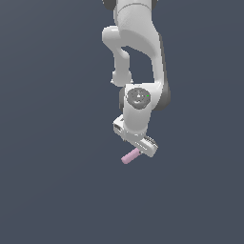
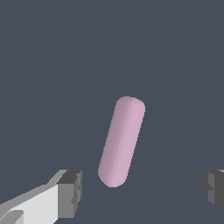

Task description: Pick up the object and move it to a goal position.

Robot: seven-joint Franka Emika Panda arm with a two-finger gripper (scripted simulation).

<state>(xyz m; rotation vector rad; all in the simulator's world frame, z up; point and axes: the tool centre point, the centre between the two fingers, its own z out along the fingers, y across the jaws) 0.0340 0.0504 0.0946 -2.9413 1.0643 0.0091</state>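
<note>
Pink rod (image 2: pixel 121 141) lies ungrasped on the grey floor (image 1: pixel 47 190) (no goal marker visible); the gripper (image 2: pixel 140 186) hangs spread wide over it, so closing, lifting and moving remain.

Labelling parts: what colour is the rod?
Pale pink rod, clearest in the wrist view.

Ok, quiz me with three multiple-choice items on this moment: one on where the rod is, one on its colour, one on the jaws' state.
1. Where is the rod?
A. between the jaws' tips
B. stuck on the arm's elbow
C. out of both views

2. Its colour?
A. green
B. pale pink
C. black

3. The gripper jaws are:
A. shut on the rod
B. open
C. hidden

A: in the wrist view its near end lies between the two tips.
B: pink in both views.
B: the pads stand clear of it on either side.
</note>
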